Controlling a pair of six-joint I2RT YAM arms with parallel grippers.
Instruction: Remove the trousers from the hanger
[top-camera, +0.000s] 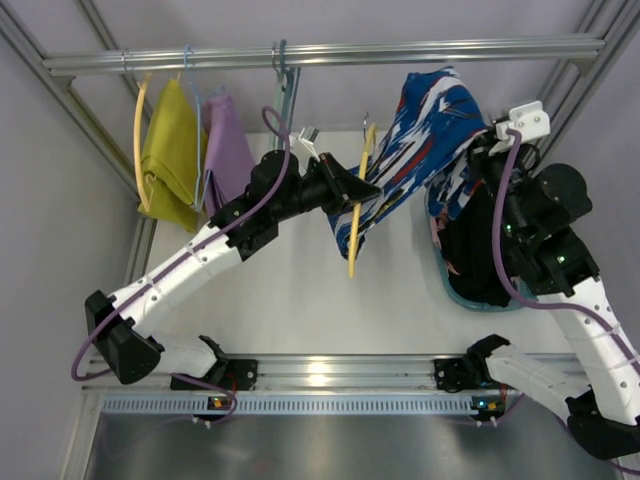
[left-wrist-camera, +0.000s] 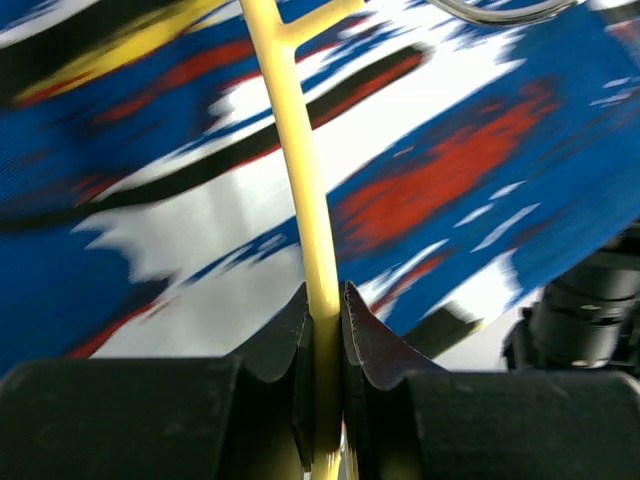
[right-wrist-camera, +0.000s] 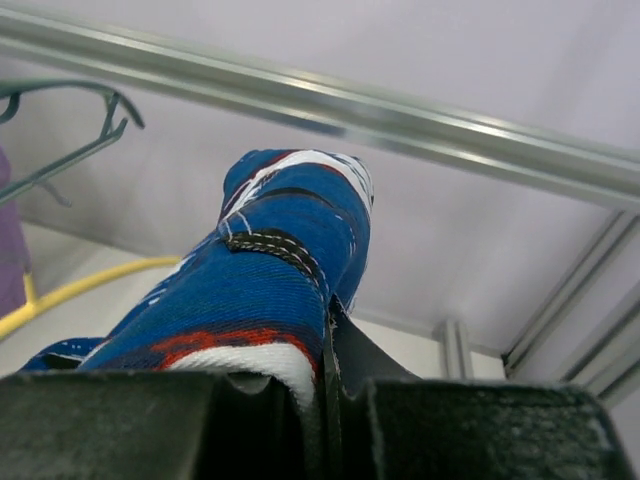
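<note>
The trousers (top-camera: 432, 140), printed blue, white, red and black, hang in the air at centre right, still draped over the thin yellow hanger (top-camera: 358, 215). My left gripper (top-camera: 352, 188) is shut on the hanger's bar (left-wrist-camera: 312, 230), with the printed cloth (left-wrist-camera: 470, 190) right behind it. The silver hook (left-wrist-camera: 500, 12) shows at the top edge. My right gripper (top-camera: 490, 135) is shut on a fold of the trousers (right-wrist-camera: 260, 300) and holds it up near the rail. A piece of the yellow hanger (right-wrist-camera: 70, 288) shows at the left of the right wrist view.
A metal rail (top-camera: 320, 55) runs across the back with a mustard garment (top-camera: 172, 155) on a yellow hanger, a purple garment (top-camera: 228, 150) and an empty teal-grey hanger (top-camera: 285, 75). A teal basket (top-camera: 462, 292) holding dark clothes sits under my right arm.
</note>
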